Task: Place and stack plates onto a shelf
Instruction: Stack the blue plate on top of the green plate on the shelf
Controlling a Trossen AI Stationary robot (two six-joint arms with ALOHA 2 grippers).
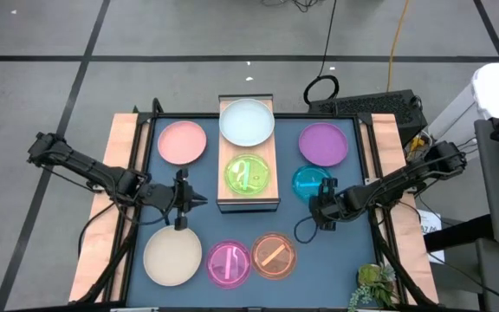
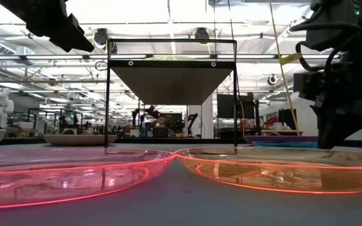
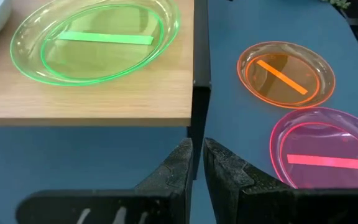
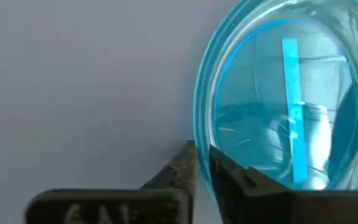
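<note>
The light-wood shelf [image 1: 249,201] stands mid-table and carries the pale blue-white plate [image 1: 247,121] at its far end and the green plate [image 1: 249,173] at its near end. On the table lie the salmon pink plate [image 1: 183,141], purple plate [image 1: 323,144], cream plate [image 1: 172,256], magenta plate [image 1: 230,263] and orange plate [image 1: 274,255]. My right gripper [image 4: 202,157] is shut on the teal plate [image 1: 312,183], right of the shelf. My left gripper [image 3: 197,155] is slightly open and empty, just left of the shelf's near corner. My right gripper pinches the teal plate's rim [image 4: 199,134] between its two fingers, at the plate's near side. The fingers come low, slanting from the table's right side. The plate still rests on the table.
Wooden side boards [image 1: 121,147] run along the table's left and right edges. A small green plant [image 1: 372,284] sits at the near right corner. A black cable [image 1: 306,230] loops on the table by my right gripper.
</note>
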